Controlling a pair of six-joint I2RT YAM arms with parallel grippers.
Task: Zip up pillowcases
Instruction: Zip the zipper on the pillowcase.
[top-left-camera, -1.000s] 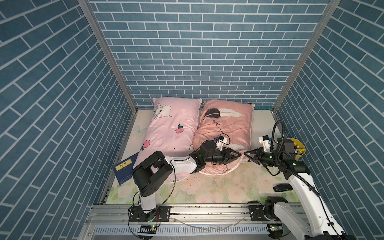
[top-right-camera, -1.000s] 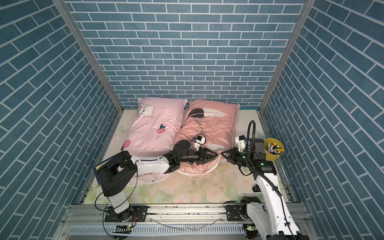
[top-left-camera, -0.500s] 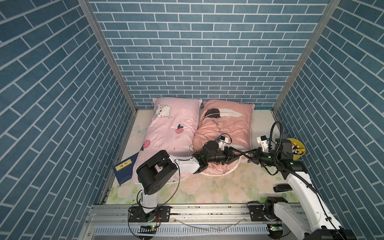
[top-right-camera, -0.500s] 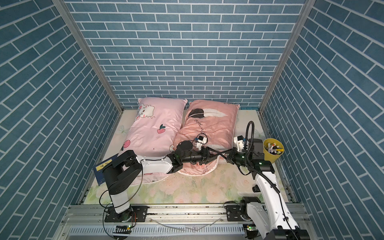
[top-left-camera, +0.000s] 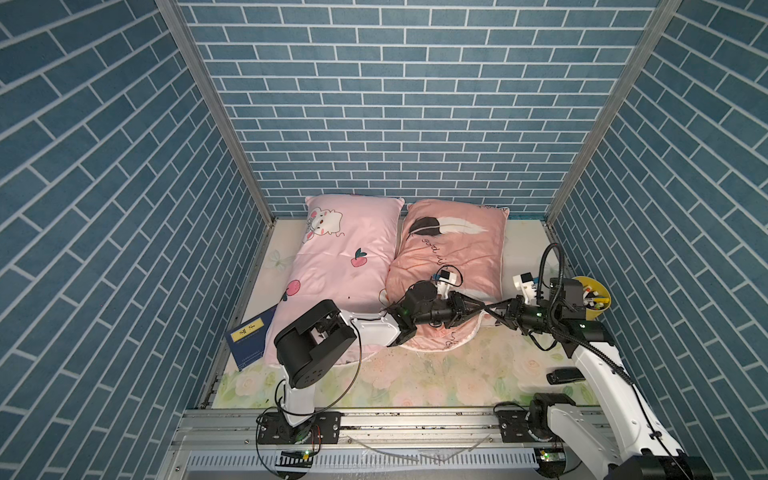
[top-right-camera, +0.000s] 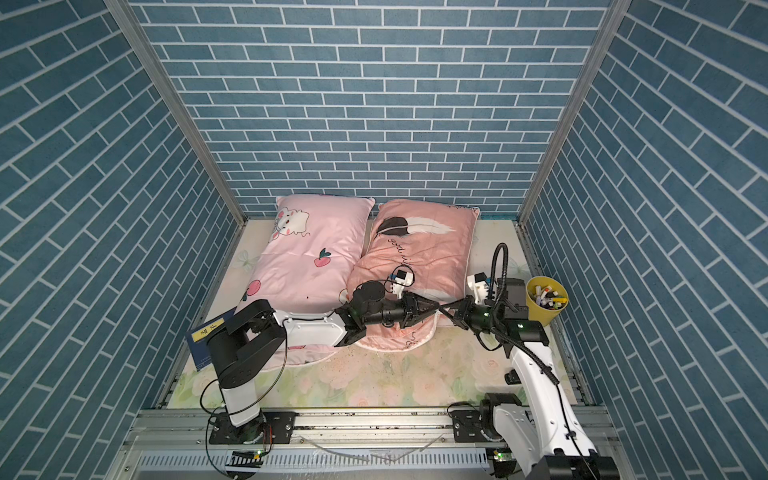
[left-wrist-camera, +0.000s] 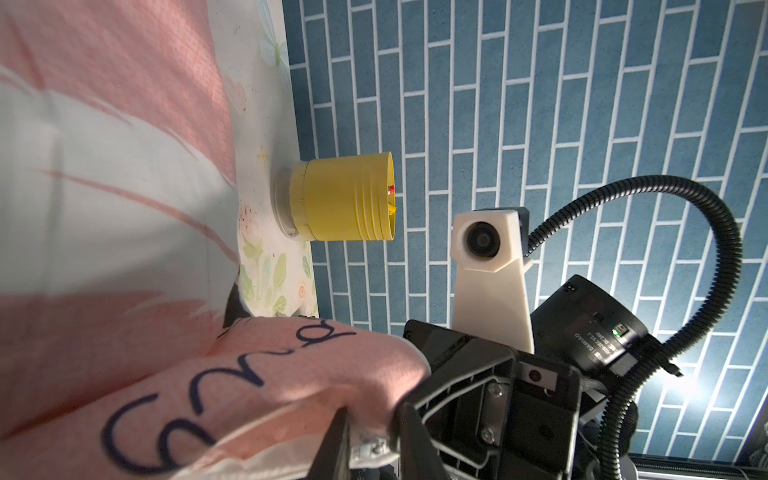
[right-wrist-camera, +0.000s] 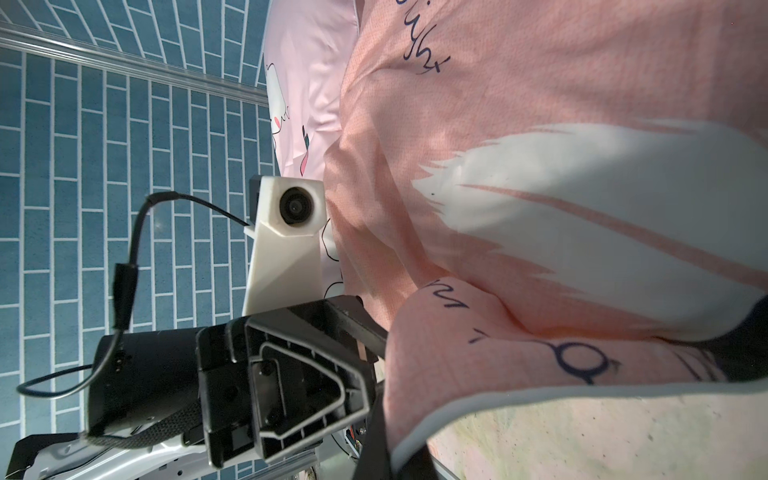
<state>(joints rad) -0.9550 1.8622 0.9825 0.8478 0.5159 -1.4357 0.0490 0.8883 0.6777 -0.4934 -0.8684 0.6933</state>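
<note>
Two plump rectangular pillowcases lie side by side on a pale floral sheet (top-left-camera: 419, 376), their heads at its far edge. The light pink pillowcase (top-left-camera: 345, 257) is smooth with a faint sheen and is printed with a white cartoon animal and red fruits. It takes the left half of the sheet, and the left arm crosses over its near end. The salmon pillowcase (top-left-camera: 453, 253) lies mid-sheet, touching the pink one along a long side. Close up, its cloth shows a fine pebbly weave, a white feather print, dark looping script and white piping round the hem. Both claws meet at its near right corner, where the cloth is bunched into a soft fold. The left gripper (left-wrist-camera: 370, 419) has its black fingers nearly together, with the hem and a small silvery piece between them. The right gripper (top-right-camera: 448, 309) is clamped tight on the same piped hem. A ribbed yellow cup (top-left-camera: 592, 305) of pens stands at the sheet's right edge, and a flat blue booklet (top-left-camera: 249, 338) lies at the left edge.
</note>
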